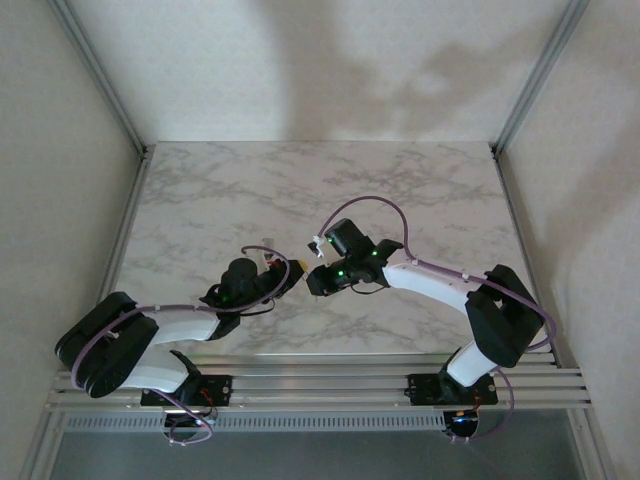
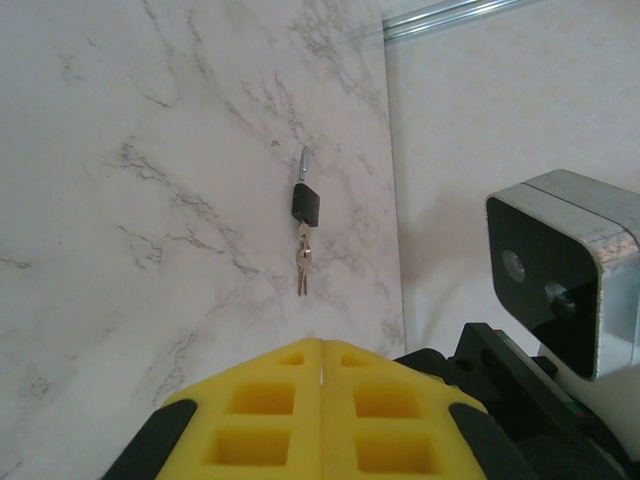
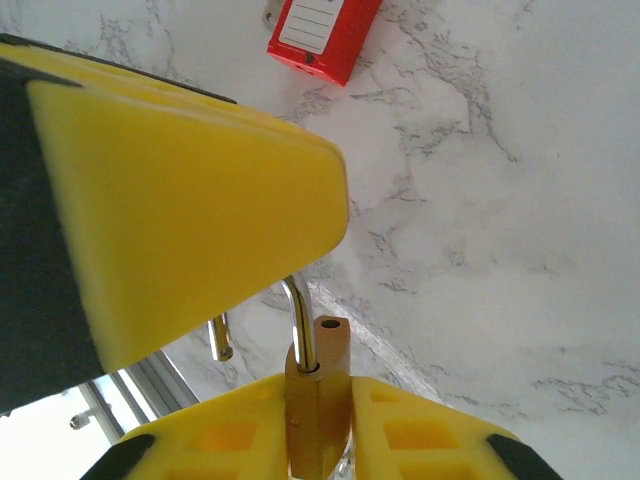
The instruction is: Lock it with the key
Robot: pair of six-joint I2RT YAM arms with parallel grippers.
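White table (image 1: 300, 190) with grey marble veining, smooth, with a soft sheen. Bottom centre of the right wrist view: a brass padlock (image 3: 318, 400) of dull golden metal with a bright polished steel shackle (image 3: 300, 320), between matt yellow plastic-looking pads (image 3: 420, 435). At the top, a glossy red padlock (image 3: 335, 50) bears a white paper label (image 3: 305, 25). Left wrist view, centre: a black padlock (image 2: 305, 204) and silvery metal keys (image 2: 303, 268).
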